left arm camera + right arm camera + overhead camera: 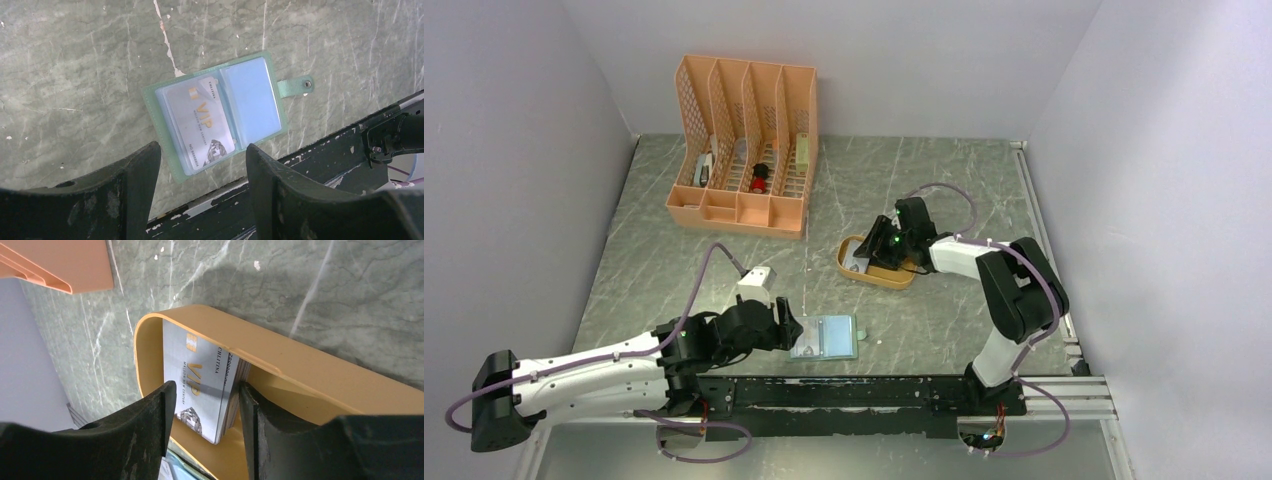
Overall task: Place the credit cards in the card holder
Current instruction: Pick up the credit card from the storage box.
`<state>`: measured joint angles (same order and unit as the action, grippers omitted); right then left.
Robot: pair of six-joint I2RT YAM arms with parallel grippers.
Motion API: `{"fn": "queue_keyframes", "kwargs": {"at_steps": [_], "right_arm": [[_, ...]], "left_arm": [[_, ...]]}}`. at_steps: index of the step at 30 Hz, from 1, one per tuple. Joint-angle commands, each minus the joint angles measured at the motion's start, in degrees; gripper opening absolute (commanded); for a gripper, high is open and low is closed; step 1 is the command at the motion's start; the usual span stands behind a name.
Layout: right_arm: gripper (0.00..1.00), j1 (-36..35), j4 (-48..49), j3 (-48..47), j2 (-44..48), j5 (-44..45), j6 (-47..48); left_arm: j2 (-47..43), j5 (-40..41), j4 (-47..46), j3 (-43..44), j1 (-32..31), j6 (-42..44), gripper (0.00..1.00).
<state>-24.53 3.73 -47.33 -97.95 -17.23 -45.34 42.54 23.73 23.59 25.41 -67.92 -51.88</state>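
The sage-green card holder [276, 107] lies open on the table, snap tab to the right; it also shows in the top view [828, 338]. One grey-white VIP credit card [200, 125] sits in its left clear sleeve; the right sleeve looks empty. My left gripper [202, 149] is open and empty, above the holder's left edge. A stack of credit cards [200, 360] stands tilted in the mustard-yellow tray [280, 360]. My right gripper [207, 387] is open inside the tray, one finger on each side of the stack's lower end.
The peach lattice organizer [744, 145] stands at the back left with small items in it; its corner shows in the right wrist view [75, 265]. The yellow tray [894, 281] sits mid-table. The black rail [874, 392] runs along the near edge, close to the holder.
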Motion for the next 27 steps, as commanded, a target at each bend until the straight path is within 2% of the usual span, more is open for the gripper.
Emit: {"fn": "queue_keyframes", "kwargs": {"at_steps": [1,6,13,27], "right_arm": [[0.52,-1.2,1.9,-0.6,-1.9,-2.7,-0.5],[0.53,-1.2,1.6,-0.2,-0.8,-2.3,-0.1],[0.59,-1.2,-7.8,-1.2,4.2,6.5,1.5],[0.57,-3.6,-9.7,-3.3,-0.2,7.6,2.3]], "left_arm": [[-1.1,0.3,0.4,-0.9,0.1,-0.4,0.68],[-1.3,0.3,0.7,-0.9,0.2,-0.5,0.68],[-1.5,0.9,1.8,-0.5,0.1,-0.5,0.68],[-1.2,0.4,0.9,-0.7,0.1,-0.6,0.68]]}}
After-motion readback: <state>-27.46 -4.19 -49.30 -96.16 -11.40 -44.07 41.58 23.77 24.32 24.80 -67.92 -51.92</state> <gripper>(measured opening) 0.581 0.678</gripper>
